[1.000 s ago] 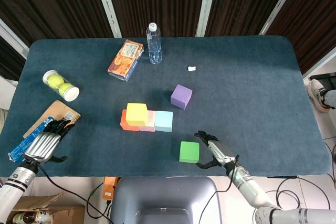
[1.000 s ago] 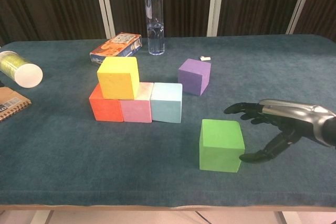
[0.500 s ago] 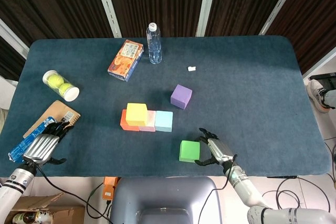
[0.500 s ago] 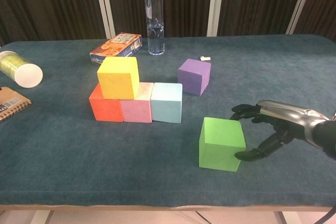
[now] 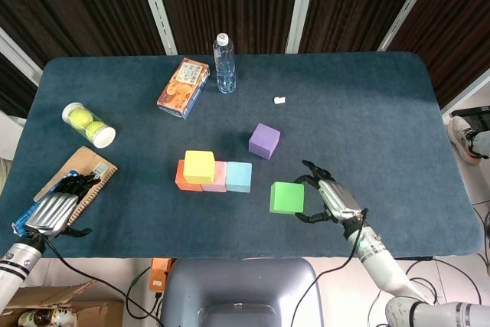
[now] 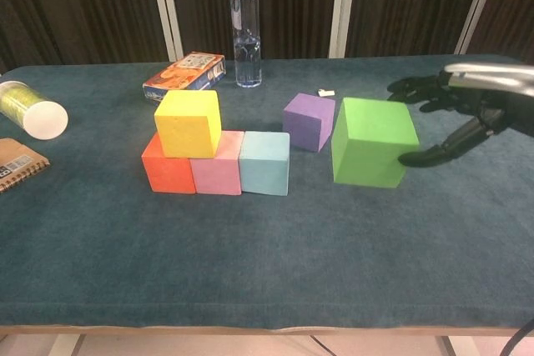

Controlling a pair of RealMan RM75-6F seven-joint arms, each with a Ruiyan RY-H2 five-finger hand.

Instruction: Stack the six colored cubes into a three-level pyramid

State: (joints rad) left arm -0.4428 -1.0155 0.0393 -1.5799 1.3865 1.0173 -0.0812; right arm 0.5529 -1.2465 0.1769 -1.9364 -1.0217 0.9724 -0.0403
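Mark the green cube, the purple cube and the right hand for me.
green cube [image 6: 372, 142]: chest view, front face.
purple cube [image 6: 307, 122]: chest view, front face.
right hand [image 5: 331, 198]: head view, back of the hand.

Head view overhead, chest view low frontal; shared table [image 5: 367, 112].

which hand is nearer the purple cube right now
Right. The right hand holds the green cube just in front and to the right of the purple cube. The left hand sits far off at the table's front-left corner.
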